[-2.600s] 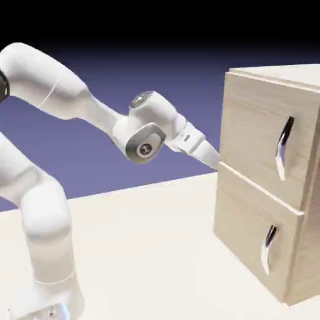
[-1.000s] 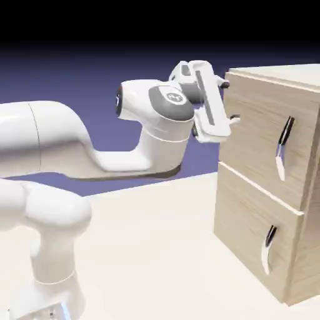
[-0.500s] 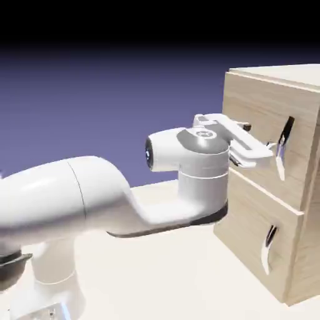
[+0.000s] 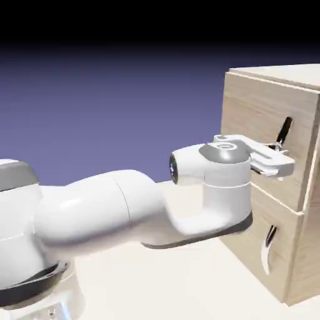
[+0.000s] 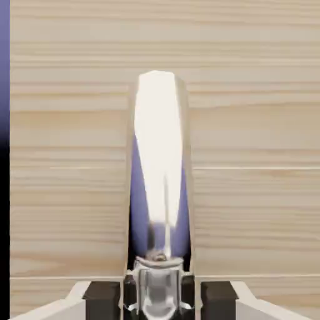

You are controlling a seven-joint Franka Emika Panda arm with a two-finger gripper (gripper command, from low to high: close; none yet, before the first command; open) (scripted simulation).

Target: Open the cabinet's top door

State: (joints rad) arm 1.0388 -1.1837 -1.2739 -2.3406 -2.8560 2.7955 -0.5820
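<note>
The light-wood cabinet stands at the exterior view's right. Its top door carries a slim dark-and-silver handle; only the handle's upper end shows above my white hand. My gripper is pressed up to the lower part of that handle. In the hand view the silver handle runs up the middle over the door's wood. Its lower end sits between my two dark fingertips, inside my gripper. The fingers straddle it with a thin gap on each side, so the gripper looks open.
Below the top door is the lower panel with a like handle. My bulky white arm stretches low across the cream table from the left. A blue-violet strip of backdrop shows beside the cabinet.
The arm has swung down from beside the cabinet's upper left corner and reached right. The hand now sits at the top door's handle, covering its lower half.
</note>
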